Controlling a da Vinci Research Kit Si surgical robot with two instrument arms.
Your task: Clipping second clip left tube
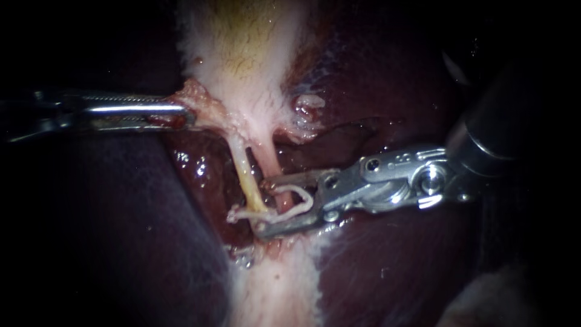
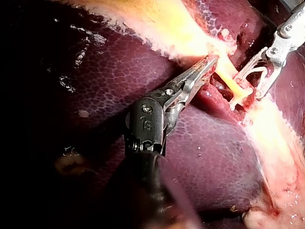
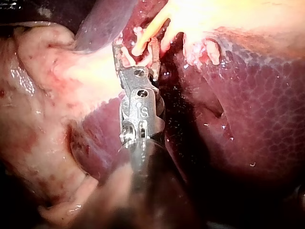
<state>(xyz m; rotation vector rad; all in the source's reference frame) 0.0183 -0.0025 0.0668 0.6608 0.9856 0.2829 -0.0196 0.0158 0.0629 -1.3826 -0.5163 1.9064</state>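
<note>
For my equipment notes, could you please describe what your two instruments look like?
The left instrument has a slim, tapered silver tool with fine serrated teeth, on a black hinged wrist with a small screw. The right instrument has a broader silver tool, two thin prongs pinned to a bright metal hinge with round screws, on a thick dark shaft.

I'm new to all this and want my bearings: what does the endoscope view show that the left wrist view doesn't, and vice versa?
Only the endoscope view: the dark shaft of the right instrument. Only the left wrist view: the black housing of the left instrument. Both: the left pincer shut on the gallbladder, and the right pincer holding a white clip at the left tube.
</note>
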